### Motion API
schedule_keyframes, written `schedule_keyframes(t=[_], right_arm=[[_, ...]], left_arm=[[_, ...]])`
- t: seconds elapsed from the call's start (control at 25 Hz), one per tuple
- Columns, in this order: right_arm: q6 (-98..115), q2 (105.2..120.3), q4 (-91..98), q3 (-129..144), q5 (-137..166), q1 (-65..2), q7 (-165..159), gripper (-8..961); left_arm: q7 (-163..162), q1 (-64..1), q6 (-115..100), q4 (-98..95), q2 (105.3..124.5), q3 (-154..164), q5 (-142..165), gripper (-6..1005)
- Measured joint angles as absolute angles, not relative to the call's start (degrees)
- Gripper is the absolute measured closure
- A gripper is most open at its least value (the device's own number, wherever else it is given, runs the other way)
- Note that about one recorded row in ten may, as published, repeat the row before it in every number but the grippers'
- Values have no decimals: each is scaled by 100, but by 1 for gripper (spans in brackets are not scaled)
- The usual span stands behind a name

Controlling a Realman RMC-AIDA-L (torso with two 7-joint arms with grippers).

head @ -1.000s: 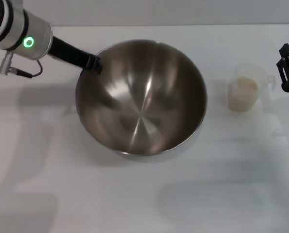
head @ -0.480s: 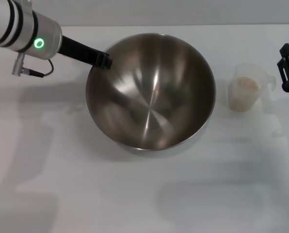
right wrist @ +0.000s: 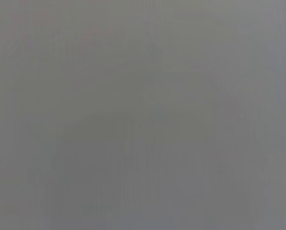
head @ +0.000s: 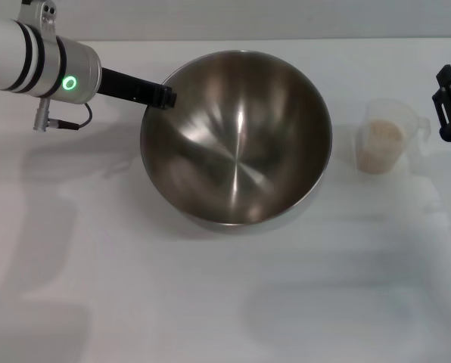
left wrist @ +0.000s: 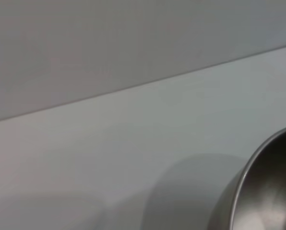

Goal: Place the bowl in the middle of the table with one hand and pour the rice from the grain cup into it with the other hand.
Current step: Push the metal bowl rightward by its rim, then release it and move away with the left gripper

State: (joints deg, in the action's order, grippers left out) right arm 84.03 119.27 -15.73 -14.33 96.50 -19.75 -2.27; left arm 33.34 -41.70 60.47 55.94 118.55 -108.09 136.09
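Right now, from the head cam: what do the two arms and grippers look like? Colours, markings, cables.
Left arm: silver-white cylinder, three black bands, lit green ring light, short black cable with a metal plug underneath. Its left gripper is a slim black extension ending in small black fingers. Right gripper: only an angular black piece at the frame edge; its arm is out of view.

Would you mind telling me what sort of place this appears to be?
Probably a lab bench staged for a kitchen task: a plain white table holding only a steel bowl and a cup of rice.
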Motion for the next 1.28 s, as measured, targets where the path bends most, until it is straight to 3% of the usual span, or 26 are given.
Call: schedule_keyframes(t=[0.68, 0.92, 1.28], right_arm=[[8456, 11927, -1542, -1432, 9651, -2039, -214, 408], [8464, 11927, -1537, -1433, 9651, -2039, -213, 408], [8465, 11927, -1538, -1447, 9650, -2044, -214, 407]], left_arm=[[3730, -4077, 5197, 5144, 11841, -10543, 13349, 957], [3750, -4052, 5098, 5200, 11840, -10532, 13349, 826], [3803, -3570, 4585, 6010, 11860, -10183, 13117, 489]])
